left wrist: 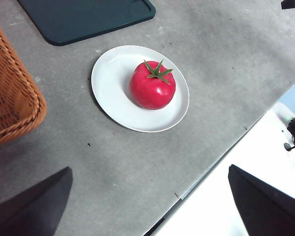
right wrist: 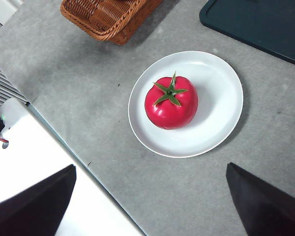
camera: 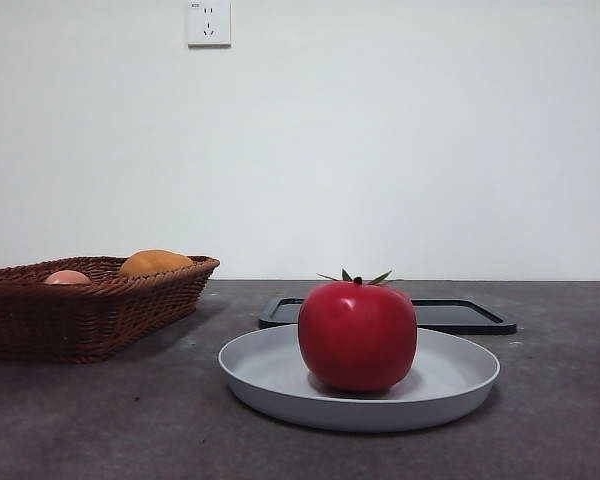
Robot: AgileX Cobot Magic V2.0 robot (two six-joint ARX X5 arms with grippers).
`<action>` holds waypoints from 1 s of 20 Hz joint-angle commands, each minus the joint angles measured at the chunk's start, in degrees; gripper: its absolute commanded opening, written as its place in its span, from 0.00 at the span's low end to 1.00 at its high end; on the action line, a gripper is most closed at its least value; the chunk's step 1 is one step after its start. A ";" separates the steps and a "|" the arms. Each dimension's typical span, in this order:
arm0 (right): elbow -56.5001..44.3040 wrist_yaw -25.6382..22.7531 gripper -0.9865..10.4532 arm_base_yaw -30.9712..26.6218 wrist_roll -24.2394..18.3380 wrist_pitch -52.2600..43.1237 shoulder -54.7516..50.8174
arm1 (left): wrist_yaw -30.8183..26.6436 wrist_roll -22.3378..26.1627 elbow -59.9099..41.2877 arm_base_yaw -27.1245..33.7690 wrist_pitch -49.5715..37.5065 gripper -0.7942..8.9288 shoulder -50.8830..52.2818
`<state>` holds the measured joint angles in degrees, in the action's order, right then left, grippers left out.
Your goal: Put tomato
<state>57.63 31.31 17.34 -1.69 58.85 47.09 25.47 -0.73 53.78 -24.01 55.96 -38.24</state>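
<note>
The glossy red tomato with a green calyx stands upright on a white round plate in the middle of the grey table. The same tomato and plate lie well ahead of my left gripper, which hovers high over the table's edge, open and empty. My right gripper is also high above the table edge, open and empty, looking down on the tomato on its plate. Neither gripper touches anything.
A brown wicker basket at the left holds an orange-yellow fruit and a pale pink fruit. A dark flat tray lies behind the plate. A wall socket sits on the white wall.
</note>
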 commanded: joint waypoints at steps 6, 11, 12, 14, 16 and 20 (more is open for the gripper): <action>1.11 0.09 0.52 6.45 1.31 -4.70 4.76 | 0.31 0.74 1.03 -0.17 -0.79 0.60 -0.28; 1.11 -3.30 0.59 11.32 1.70 -9.51 10.56 | 0.31 0.74 1.03 -0.17 -0.81 0.60 -0.31; 1.11 -4.61 0.60 12.57 1.70 -11.06 12.33 | 0.31 0.74 1.03 -0.17 -0.81 0.60 -0.28; 1.11 -6.16 0.60 14.23 1.70 -13.66 14.95 | 0.31 0.74 1.03 -0.17 -0.81 0.60 -0.28; 1.11 -7.56 0.60 15.72 1.70 -16.15 17.53 | 0.31 0.74 1.03 -0.17 -0.79 0.60 -0.28; 1.11 -10.36 0.60 17.92 1.68 -19.78 22.36 | 0.31 0.74 1.03 -0.17 -0.90 0.60 -0.28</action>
<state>57.63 21.34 34.72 -0.21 39.57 68.49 25.47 -0.73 53.78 -24.01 55.70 -38.22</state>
